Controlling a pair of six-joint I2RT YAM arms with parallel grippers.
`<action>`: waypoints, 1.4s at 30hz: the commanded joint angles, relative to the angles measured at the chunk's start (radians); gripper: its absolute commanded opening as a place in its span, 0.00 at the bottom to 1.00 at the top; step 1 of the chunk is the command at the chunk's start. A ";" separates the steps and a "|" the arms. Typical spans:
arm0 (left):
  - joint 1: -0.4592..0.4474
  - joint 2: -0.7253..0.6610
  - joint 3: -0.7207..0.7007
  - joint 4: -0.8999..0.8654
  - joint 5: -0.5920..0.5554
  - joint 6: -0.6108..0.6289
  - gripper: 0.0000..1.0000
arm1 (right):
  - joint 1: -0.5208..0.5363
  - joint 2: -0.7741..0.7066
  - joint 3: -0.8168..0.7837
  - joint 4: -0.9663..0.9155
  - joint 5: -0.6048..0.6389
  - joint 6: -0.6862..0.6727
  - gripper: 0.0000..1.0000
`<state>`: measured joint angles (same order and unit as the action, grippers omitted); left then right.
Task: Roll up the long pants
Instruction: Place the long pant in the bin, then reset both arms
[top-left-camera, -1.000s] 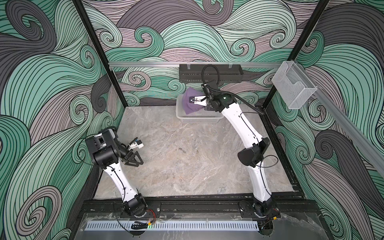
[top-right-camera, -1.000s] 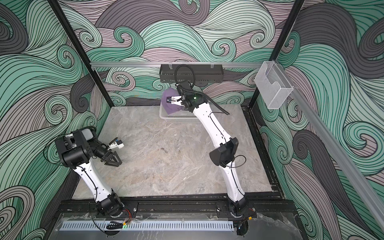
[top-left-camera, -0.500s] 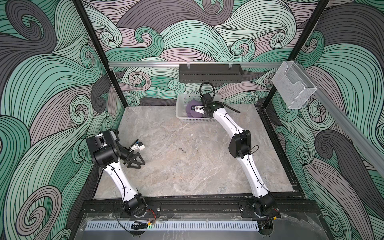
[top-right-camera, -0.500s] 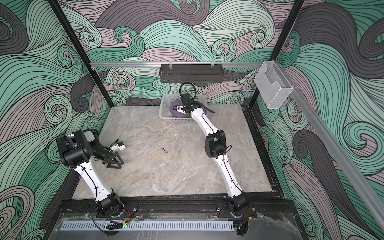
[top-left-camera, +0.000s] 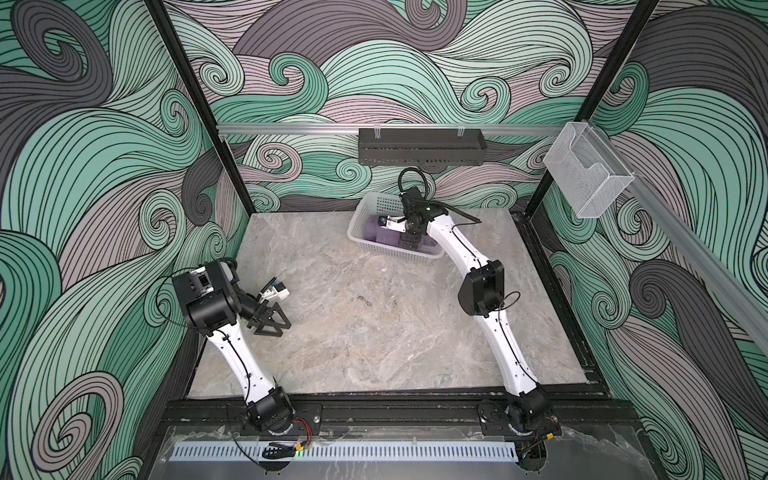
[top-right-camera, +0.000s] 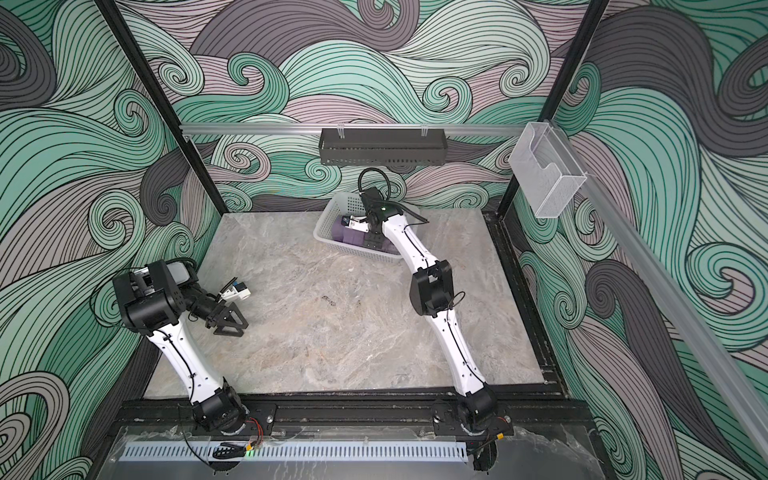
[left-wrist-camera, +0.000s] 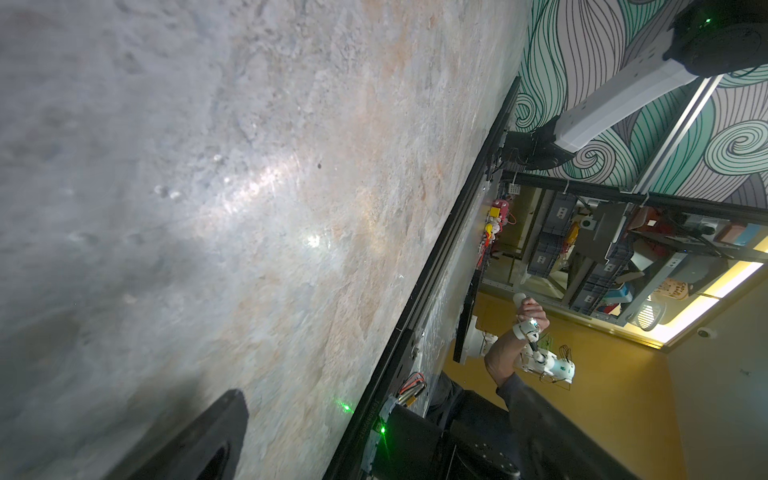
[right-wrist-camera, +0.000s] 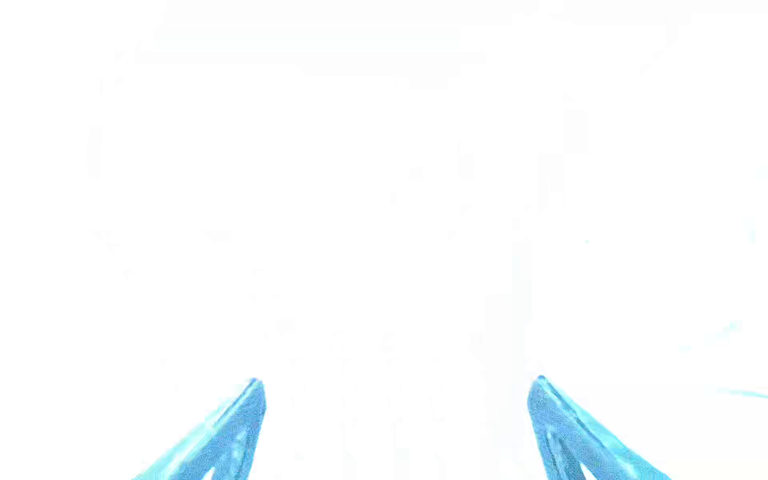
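Note:
The long pants (top-left-camera: 375, 233) (top-right-camera: 345, 234) lie as a small dusty-purple rolled bundle inside the white perforated basket (top-left-camera: 384, 250) (top-right-camera: 352, 248) at the back of the table. My right gripper (top-left-camera: 409, 242) (top-right-camera: 374, 241) reaches down into the basket, over the right end of the bundle. In the right wrist view, which is washed out white, my right gripper (right-wrist-camera: 397, 390) has its two fingertips far apart, so it is open. My left gripper (top-left-camera: 271, 322) (top-right-camera: 231, 322) hovers open and empty low over the table's left side. Both of its fingers (left-wrist-camera: 199, 436) show in the left wrist view.
A black rack (top-left-camera: 419, 146) hangs on the back wall above the basket. A clear plastic bin (top-left-camera: 586, 172) hangs on the right rail. The marble table (top-left-camera: 374, 332) has a small dark mark (top-left-camera: 368, 300) near its middle. A person's arm (left-wrist-camera: 505, 357) shows beyond the front edge.
The right arm has lowered the rolled pants from above the basket into it. Its jaws have since opened and the bundle rests in the basket. The left arm has barely moved.

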<state>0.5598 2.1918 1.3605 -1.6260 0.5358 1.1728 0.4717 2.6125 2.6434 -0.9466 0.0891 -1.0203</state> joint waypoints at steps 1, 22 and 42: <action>-0.002 0.006 -0.004 -0.048 0.009 -0.004 0.98 | -0.004 -0.080 -0.010 -0.040 -0.108 0.064 0.99; -0.155 -0.652 -0.521 1.700 0.092 -1.201 0.99 | -0.021 -1.160 -1.311 0.525 -0.250 0.844 0.99; -0.523 -0.677 -0.885 2.264 -0.765 -1.266 0.98 | -0.256 -1.593 -2.291 1.453 0.004 0.793 0.99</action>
<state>0.0273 1.5696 0.3172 0.7601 -0.0078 -0.0490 0.2985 0.9730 0.3828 0.3225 0.2169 -0.2459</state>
